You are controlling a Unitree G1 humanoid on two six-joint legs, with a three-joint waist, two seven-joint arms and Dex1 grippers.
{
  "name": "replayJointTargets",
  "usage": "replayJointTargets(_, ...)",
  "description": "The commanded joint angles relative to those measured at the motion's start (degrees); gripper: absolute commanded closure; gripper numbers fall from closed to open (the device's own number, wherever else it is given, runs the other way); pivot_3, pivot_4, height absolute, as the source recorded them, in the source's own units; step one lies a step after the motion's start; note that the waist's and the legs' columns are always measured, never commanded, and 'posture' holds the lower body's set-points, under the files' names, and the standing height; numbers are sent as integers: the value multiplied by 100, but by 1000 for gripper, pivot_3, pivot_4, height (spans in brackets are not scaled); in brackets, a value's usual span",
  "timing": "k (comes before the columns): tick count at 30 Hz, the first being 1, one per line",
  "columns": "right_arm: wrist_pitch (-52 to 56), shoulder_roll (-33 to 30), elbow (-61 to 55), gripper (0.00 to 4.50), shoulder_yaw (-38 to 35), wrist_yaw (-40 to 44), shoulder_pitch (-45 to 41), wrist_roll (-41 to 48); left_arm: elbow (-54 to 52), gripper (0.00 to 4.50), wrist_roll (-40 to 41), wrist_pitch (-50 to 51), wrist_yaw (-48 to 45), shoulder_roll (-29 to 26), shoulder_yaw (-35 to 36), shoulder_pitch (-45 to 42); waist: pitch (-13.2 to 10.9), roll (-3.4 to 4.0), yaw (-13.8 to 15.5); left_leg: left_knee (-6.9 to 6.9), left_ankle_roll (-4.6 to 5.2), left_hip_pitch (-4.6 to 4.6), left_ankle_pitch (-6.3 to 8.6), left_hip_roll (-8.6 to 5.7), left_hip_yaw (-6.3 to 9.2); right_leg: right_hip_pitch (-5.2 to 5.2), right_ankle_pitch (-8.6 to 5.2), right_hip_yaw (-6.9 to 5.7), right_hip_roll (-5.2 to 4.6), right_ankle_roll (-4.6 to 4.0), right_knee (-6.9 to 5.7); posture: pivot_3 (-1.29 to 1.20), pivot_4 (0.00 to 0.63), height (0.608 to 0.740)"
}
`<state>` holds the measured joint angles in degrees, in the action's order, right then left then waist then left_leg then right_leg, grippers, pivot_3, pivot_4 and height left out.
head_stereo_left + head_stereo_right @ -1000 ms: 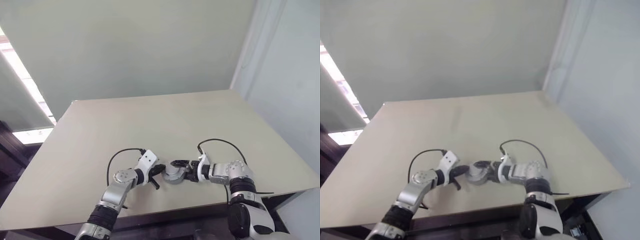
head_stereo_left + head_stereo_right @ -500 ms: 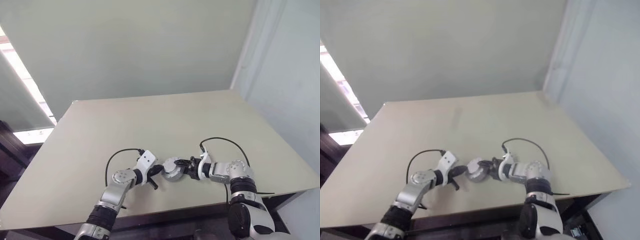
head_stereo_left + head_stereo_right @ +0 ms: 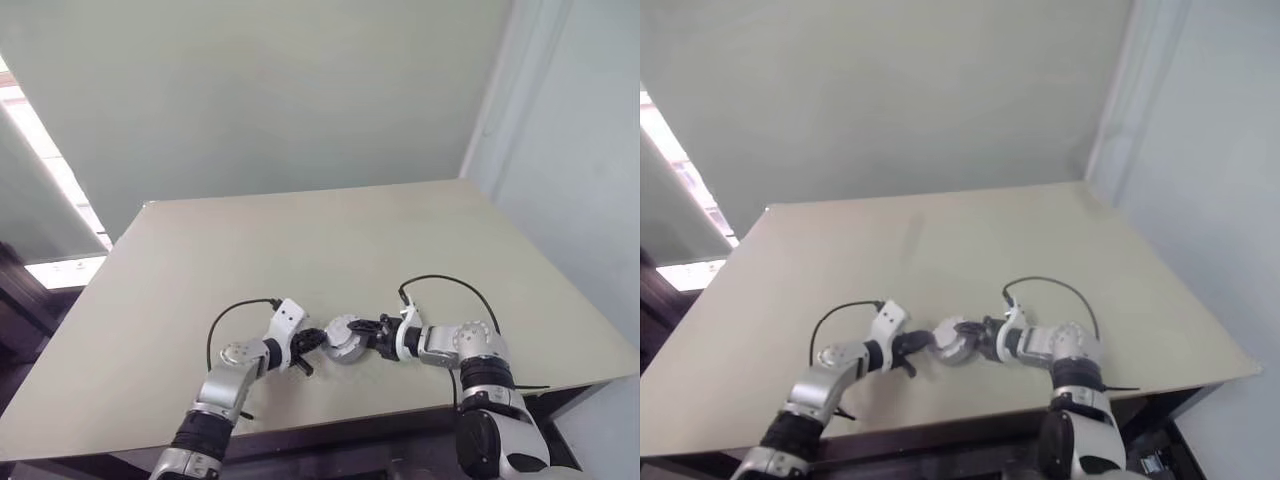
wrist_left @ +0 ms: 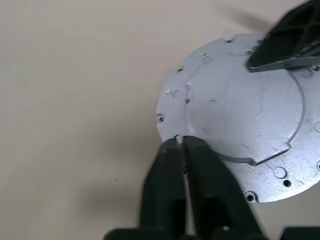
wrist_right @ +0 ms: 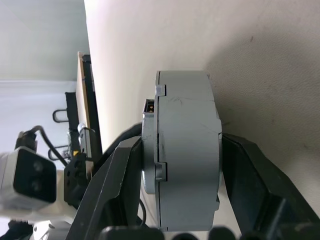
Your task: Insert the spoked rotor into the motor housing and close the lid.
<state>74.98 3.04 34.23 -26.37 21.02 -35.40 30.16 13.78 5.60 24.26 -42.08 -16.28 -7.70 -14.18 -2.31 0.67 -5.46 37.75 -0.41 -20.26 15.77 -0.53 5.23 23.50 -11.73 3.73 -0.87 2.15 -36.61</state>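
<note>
— Gripping the motor housing (image 5: 185, 150), was it?
— Yes. The right gripper (image 3: 372, 336) clamped the grey round casing across its thickness, one black finger on each flat face, holding it roughly flat just above the tan table (image 3: 300, 250) near its front edge.
— And the left gripper (image 3: 310, 343)?
— Its fingers (image 4: 172, 170) were nearly together — tips touching the casing's rim, grasping nothing.

Dull grey round metal motor assembly (image 5: 182, 150), lid face (image 4: 240, 117) flat with small screw holes, held roughly flat above beige tabletop, near front edge, centre.
</note>
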Motion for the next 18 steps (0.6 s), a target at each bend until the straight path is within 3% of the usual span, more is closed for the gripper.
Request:
replayJointTargets(1, 50, 195, -113, 2368, 125, 113, -112, 277, -222, 2971, 311, 476, -354, 43, -175, 20, 0, 0, -1, -1, 0, 0, 0, 0, 0, 0, 0, 0, 0, 0, 1, 0, 0, 740)
replayJointTargets(5, 29, 222, -108, 2368, 108, 92, -91, 295, -325, 1661, 577, 800, -293, -138, 262, -49, -2, -1, -16, 1, 0, -4, 0, 2, 0, 5, 0, 0, 1, 0, 0, 0, 0, 740)
replayJointTargets(10, 0, 304, -120, 2368, -43, 152, -51, 466, -343, 0, 1461, 1529, 195, 19, 1507, -228, -12, -9, -32, 6, 1, -32, 0, 7, 0, 33, 1, 0, 5, 1, -7, 0, 0, 740)
replayJointTargets(18, 38, 474, -378, 2369, -352, 189, 45, 977, -685, 0, 3197, 3272, 632, 377, 2878, -25, -23, -21, -19, -4, 4, -55, 1, 4, -7, 58, 2, 10, 2, 1, -4, 0, 0, 740)
